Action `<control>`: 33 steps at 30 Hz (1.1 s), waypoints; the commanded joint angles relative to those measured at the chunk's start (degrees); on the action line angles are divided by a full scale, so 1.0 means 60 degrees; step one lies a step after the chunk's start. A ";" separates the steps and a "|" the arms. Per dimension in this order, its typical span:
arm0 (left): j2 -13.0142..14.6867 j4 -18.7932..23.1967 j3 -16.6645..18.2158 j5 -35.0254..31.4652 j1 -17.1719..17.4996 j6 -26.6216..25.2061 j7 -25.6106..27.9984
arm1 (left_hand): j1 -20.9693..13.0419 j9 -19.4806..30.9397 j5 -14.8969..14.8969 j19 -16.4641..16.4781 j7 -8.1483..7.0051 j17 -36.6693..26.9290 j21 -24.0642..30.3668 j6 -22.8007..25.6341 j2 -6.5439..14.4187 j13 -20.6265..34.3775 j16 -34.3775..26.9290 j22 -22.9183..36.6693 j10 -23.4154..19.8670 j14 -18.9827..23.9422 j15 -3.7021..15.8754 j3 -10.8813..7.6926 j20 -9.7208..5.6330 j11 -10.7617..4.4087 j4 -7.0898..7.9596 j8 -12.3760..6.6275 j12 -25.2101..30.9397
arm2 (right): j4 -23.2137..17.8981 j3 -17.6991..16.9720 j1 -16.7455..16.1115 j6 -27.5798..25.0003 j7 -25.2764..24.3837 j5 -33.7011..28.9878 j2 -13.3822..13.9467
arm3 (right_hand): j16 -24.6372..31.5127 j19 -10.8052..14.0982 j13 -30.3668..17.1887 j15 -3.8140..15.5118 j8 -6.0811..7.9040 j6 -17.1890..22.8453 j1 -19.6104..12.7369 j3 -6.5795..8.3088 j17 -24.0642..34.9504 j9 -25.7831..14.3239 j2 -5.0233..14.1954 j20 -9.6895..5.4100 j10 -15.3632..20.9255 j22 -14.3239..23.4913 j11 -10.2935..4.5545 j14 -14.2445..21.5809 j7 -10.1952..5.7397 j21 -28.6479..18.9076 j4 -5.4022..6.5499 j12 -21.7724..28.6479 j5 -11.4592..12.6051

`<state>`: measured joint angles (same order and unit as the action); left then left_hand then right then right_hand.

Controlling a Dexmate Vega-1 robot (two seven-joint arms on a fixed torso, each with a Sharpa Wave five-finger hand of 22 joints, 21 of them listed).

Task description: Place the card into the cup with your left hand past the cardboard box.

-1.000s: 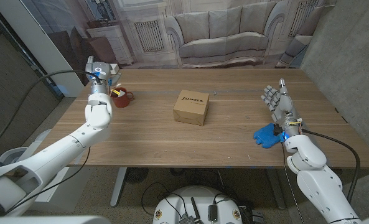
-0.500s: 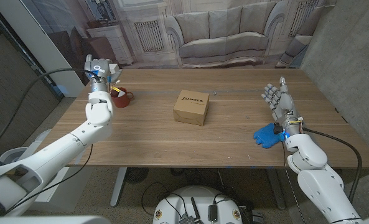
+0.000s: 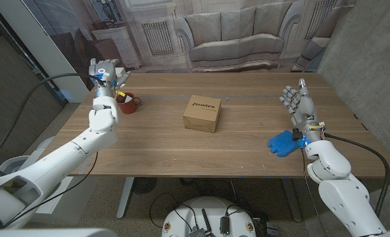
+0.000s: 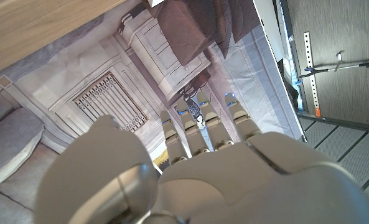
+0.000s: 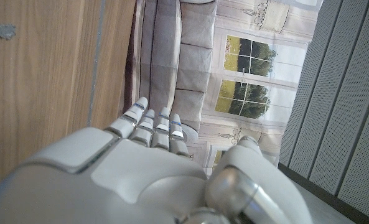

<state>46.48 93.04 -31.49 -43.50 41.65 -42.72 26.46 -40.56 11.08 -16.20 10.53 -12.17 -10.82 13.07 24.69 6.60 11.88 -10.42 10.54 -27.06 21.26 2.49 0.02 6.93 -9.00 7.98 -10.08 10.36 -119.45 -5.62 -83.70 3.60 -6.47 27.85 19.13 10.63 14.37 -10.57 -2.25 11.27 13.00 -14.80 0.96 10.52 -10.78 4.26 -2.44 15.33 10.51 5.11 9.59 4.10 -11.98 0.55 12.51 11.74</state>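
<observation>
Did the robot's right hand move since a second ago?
Yes. The right hand has shifted slightly toward the table's right edge and far side, away from the cardboard box, which stayed put.

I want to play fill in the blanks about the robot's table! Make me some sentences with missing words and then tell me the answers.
1. The cardboard box sits in the ______ of the wooden table.
2. The cup beside the left hand is coloured ______.
3. The blue thing lies next to the robot's ______ arm.
4. The right hand holds ______.

Missing words: middle; red; right; nothing
</observation>
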 commanded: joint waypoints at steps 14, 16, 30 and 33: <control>0.0202 0.0378 0.0398 0.0802 0.0246 0.0740 0.0691 | 0.0031 0.0035 -0.0076 0.0172 0.0057 -0.0042 0.0031 0.0043 0.0022 0.0027 -0.0175 0.0030 -0.0146 0.0149 0.0734 0.0071 -0.0008 -0.0109 -0.0019 -0.0220 0.0213 | -0.0399 -0.0104 -0.0098 -0.0260 -0.0133 -0.0132 0.0032 | 0.0046 0.0068 -0.0039 0.0006 0.0025 0.0067 -0.0019 -0.0024 0.0042 -0.0042 0.0017 -0.0009 0.0070 0.0031 0.0008 0.0061 -0.0003 0.0040 -0.0034 -0.0013 0.0007; 0.0244 0.0450 0.0415 0.0804 0.0244 0.0708 0.0644 | 0.0031 0.0035 -0.0077 0.0165 0.0062 -0.0042 0.0026 0.0043 0.0023 0.0027 -0.0174 0.0030 -0.0153 0.0148 0.0737 0.0072 -0.0018 -0.0107 -0.0020 -0.0222 0.0217 | -0.0412 -0.0100 -0.0109 -0.0251 -0.0138 -0.0145 0.0024 | 0.0046 0.0069 -0.0040 -0.0003 0.0025 0.0068 -0.0018 -0.0025 0.0043 -0.0042 0.0018 -0.0009 0.0068 0.0031 0.0016 0.0060 -0.0006 0.0040 -0.0034 -0.0014 0.0007; 0.0490 0.0889 0.0509 0.0909 0.0093 0.0560 -0.0046 | 0.0040 0.0033 -0.0086 0.0000 0.0134 -0.0037 -0.0057 0.0082 0.0034 0.0027 -0.0186 0.0033 -0.0204 0.0190 0.0731 0.0091 -0.0196 -0.0183 -0.0028 -0.0255 0.0243 | -0.0571 -0.0064 -0.0303 -0.0176 -0.0270 -0.0239 -0.0032 | 0.0044 0.0061 -0.0041 -0.0014 0.0026 0.0073 -0.0018 -0.0033 0.0044 -0.0042 0.0022 0.0003 0.0078 0.0031 0.0024 0.0061 -0.0003 0.0044 -0.0036 -0.0010 0.0006; 0.0508 0.0890 0.0471 0.0895 0.0024 0.0523 -0.0182 | 0.0043 0.0033 -0.0087 -0.0011 0.0163 -0.0036 -0.0064 0.0067 0.0036 0.0026 -0.0186 0.0034 -0.0221 0.0194 0.0730 0.0095 -0.0190 -0.0191 -0.0029 -0.0252 0.0250 | -0.0627 -0.0073 -0.0396 -0.0127 -0.0305 -0.0306 -0.0018 | 0.0046 0.0063 -0.0041 -0.0017 0.0026 0.0073 -0.0018 -0.0034 0.0044 -0.0042 0.0023 0.0001 0.0081 0.0031 0.0029 0.0065 0.0000 0.0044 -0.0036 -0.0009 0.0006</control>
<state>48.58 96.82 -29.00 -38.94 42.71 -39.07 28.54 -40.51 11.06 -16.19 10.39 -11.52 -10.81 12.85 25.09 6.54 11.87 -11.31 10.53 -27.98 21.89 2.55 0.25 5.91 -10.05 7.75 -11.07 11.29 -122.11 -6.15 -84.81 2.29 -7.54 26.77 19.13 10.63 14.37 -10.57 -2.25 11.27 13.00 -14.81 0.78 10.52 -10.78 4.25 -2.44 15.33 10.51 5.11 9.59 4.10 -11.98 0.38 12.51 11.74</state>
